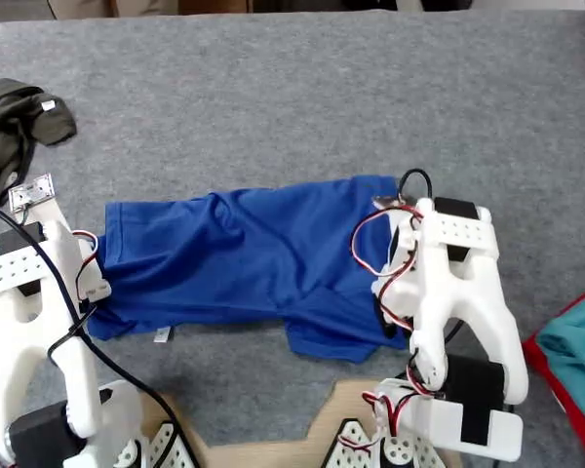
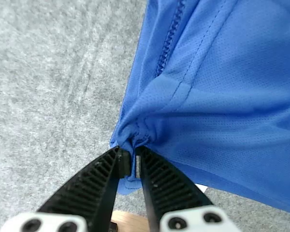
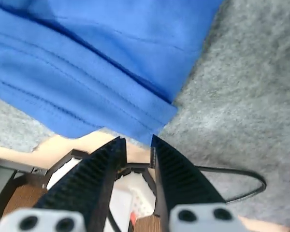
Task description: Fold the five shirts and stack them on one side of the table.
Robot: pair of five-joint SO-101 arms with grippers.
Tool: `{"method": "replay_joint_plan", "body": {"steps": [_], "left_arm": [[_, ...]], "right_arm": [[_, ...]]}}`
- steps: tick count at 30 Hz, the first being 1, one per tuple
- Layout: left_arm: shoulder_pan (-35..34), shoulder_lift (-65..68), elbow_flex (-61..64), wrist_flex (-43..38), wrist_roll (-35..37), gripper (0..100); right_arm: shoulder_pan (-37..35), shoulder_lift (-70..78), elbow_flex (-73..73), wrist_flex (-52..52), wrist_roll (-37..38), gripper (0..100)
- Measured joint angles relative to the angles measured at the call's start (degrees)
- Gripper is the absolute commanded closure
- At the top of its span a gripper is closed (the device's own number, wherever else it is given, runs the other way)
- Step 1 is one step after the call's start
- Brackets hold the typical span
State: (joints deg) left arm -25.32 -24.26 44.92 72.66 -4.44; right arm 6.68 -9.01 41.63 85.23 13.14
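A blue shirt (image 1: 244, 263) lies crumpled lengthwise across the middle of the grey table (image 1: 273, 88). My left gripper (image 2: 134, 153) is shut on a bunched bit of the blue shirt (image 2: 217, 96) at its edge; in the high view that is the shirt's near left corner (image 1: 97, 302). My right gripper (image 3: 137, 141) is open by a narrow gap, its tips just at the hem corner of the blue shirt (image 3: 87, 72) with nothing clamped. The right arm (image 1: 453, 283) stands over the shirt's right end.
A dark olive garment (image 1: 15, 117) lies bunched at the far left. A teal garment (image 1: 575, 341) on a red one lies at the right edge. A black cable (image 3: 241, 179) runs over the felt by the right arm's base. The far half of the table is bare felt.
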Motion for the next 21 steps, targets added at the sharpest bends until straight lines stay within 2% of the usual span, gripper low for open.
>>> {"method": "replay_joint_plan", "body": {"steps": [3,9,21], "left_arm": [[0.0,0.0,0.0,0.0,0.0,98],[0.0,0.0,0.0,-1.5,0.0,98],[0.0,0.1,0.0,-1.9,0.0,98]], "right_arm": [[0.0,0.1,1.1,-2.0,-0.5,88.0],[0.0,0.2,1.1,-4.0,-3.0,75.4],[0.0,1.1,1.8,-7.9,-3.4,86.1]]}}
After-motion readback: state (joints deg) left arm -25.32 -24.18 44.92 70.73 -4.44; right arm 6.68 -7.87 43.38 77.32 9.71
